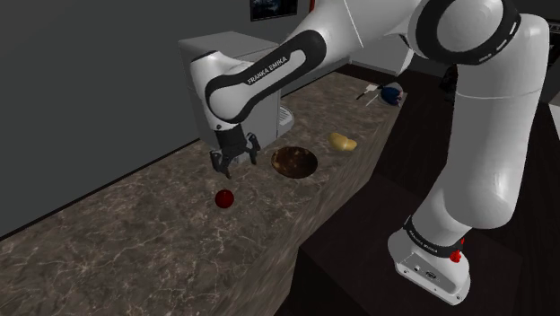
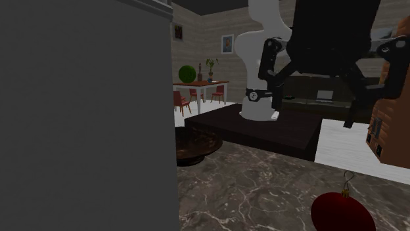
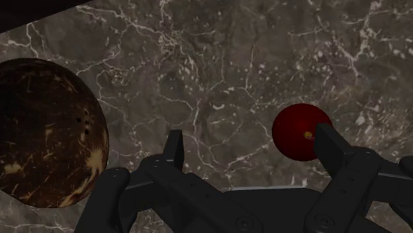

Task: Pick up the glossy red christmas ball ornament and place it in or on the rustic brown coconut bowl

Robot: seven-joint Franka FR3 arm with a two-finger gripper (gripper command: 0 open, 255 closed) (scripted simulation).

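Counter (image 1: 135, 242) of dark veined stone carries the red ball ornament (image 1: 224, 198), which rests about midway across its width, apart from both long edges. The brown coconut bowl (image 1: 295, 162) stands upright nearby, closer to the edge that faces the stand. The black gripper (image 1: 231, 166) hangs above the counter between the two, its fingers spread wide and clasping nothing; in the wrist view the ornament lies mostly inside the gap, partly behind one finger. A yellow object (image 1: 342, 141) lies beyond the bowl, and a grey appliance (image 1: 224, 72) stands by the wall edge.
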